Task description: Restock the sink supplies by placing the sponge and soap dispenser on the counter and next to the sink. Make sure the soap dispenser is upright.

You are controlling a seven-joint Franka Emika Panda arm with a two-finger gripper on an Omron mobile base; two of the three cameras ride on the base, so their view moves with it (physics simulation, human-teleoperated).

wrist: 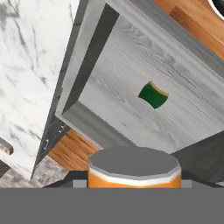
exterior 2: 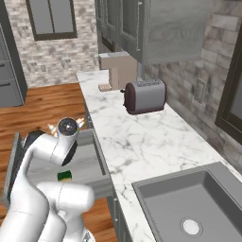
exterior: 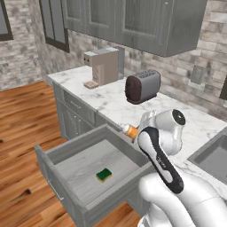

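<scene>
The soap dispenser (exterior: 130, 131), orange with a pale end, hangs over the back right corner of the open drawer, close to the counter (exterior: 111, 102) edge. My gripper (exterior: 135, 133) is shut on it, and the arm hides most of it. In the hand view the soap dispenser (wrist: 134, 169) sits right in front of the camera, an orange body with a grey base, inside my gripper (wrist: 134, 183). The green and yellow sponge (exterior: 104, 174) lies flat on the drawer's pale bottom; the sponge (wrist: 153, 95) is also seen from the hand. The sink (exterior 2: 189, 203) is recessed in the counter, far right.
The grey drawer (exterior: 53, 155) stands pulled out wide over the wood floor. A dark toaster (exterior: 142, 86) and a beige coffee machine (exterior: 103, 65) stand on the counter's back left. Grey wall cabinets (exterior: 133, 22) hang above. Bare marble lies between toaster and sink.
</scene>
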